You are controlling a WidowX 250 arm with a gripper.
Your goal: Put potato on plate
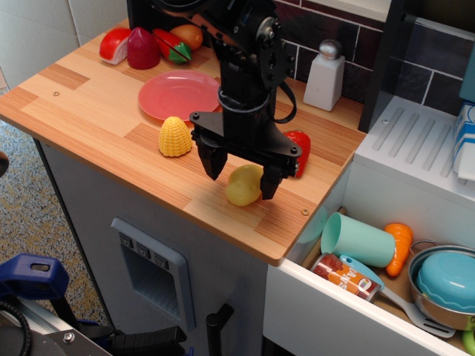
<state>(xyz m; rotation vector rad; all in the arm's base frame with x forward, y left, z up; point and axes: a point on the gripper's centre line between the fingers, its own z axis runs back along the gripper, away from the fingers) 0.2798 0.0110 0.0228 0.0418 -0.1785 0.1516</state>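
View: observation.image, looking down at an angle onto a toy kitchen counter.
Tabletop [96, 111]: light wooden slab with darker inlaid strips, its front right corner nearest the drawer.
End effector [236, 176]: black, two-fingered, pointing straight down over the front right part of the tabletop; the jaws stand wide apart and grip nothing.
Fingers [208, 159]: one tip lies left of the potato with a gap between them; the other overlaps the potato's right edge, and contact cannot be judged from this angle.
Potato [243, 185]: pale yellow-tan, egg-shaped, lying on the tabletop between the two fingers, near the front edge.
Plate [178, 94]: flat, round, salmon-pink, at the back centre of the tabletop, well apart from the potato and with nothing on it.
Corn piece [174, 136]: ridged, bright yellow, just in front of the plate and left of the end effector.
Red toy food [299, 142]: partly hidden behind the end effector's right side; its kind cannot be told.
Toy food group [145, 44]: red, dark red, green and orange pieces crowded at the back left corner.
Shaker [324, 75]: white bottle with a grey cap, upright against the dark tiled back wall.
Drawer [349, 297]: open, lower right, white-fronted.
Teal cup [358, 239]: on its side in the drawer.
Can [346, 277]: labelled, lying in front of the cup.
Carrot [401, 245]: orange, beside the cup.
Pot [444, 285]: metal, holding a blue bowl, at the drawer's right end.
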